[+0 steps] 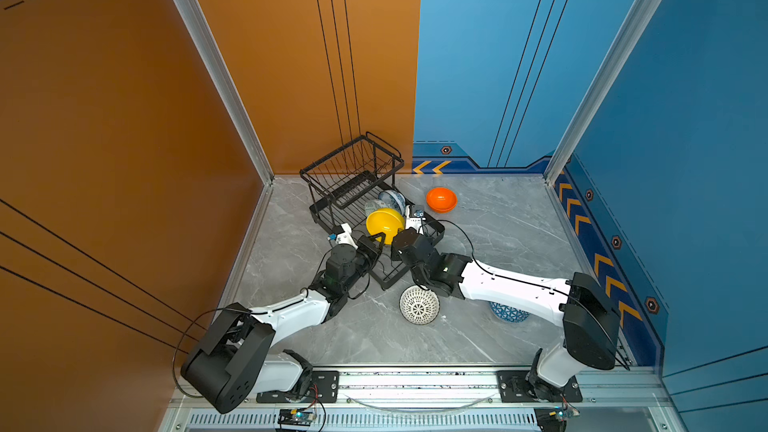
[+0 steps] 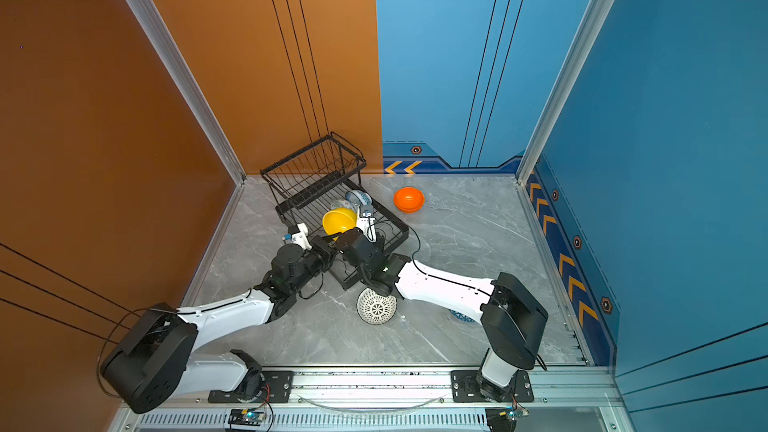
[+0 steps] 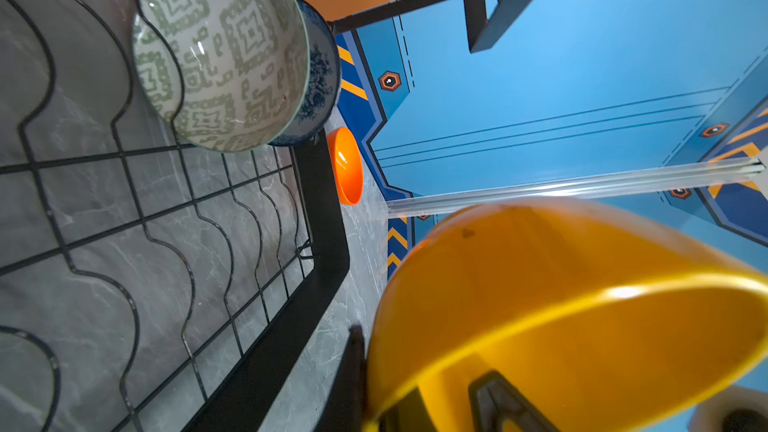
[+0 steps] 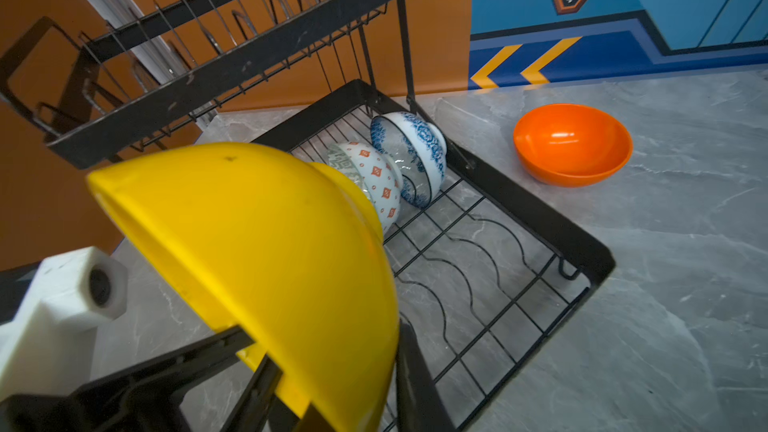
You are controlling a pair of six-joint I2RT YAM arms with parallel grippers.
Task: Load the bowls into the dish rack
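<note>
I have both claws on the yellow bowl [image 1: 385,224], tipped on edge over the flat tray of the dish rack [image 4: 536,211]: my left claw [image 3: 424,367] is pinching its rim, and my right claw [image 4: 336,351] is clamped with a finger on either side of its wall. Behind it the green-patterned bowl [image 3: 224,51] and the floral bowl [image 4: 415,151] stand on edge in the dividers. The orange bowl [image 1: 441,199] sits upright on the bench [image 1: 498,234] beside the rack, the lattice bowl [image 1: 419,304] sits upright near its front end, and the triangle-patterned bowl [image 1: 509,312] is half hidden under my right arm
</note>
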